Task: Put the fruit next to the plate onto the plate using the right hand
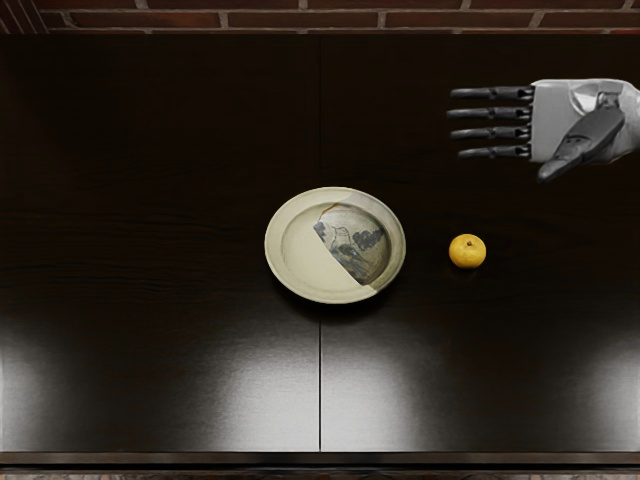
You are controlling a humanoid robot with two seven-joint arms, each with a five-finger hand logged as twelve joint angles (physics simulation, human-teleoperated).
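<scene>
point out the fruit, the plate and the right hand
fruit (467,250), head view, middle of the yellow skin.
plate (284,222), head view, bare cream rim at upper left.
right hand (540,122), head view, palm beside the open, straight fingers.

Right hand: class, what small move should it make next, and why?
Probably bring the right hand down toward the yellow fruit, shifting slightly left. The hand hovers open, fingers straight, farther back than and right of the fruit, which sits untouched to the right of the plate.

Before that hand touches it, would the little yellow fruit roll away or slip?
The fruit looks round, so a nudge would probably roll it across the glossy table. Small beside the plate, it is likely light. Its smooth skin may prove slippery.
</scene>
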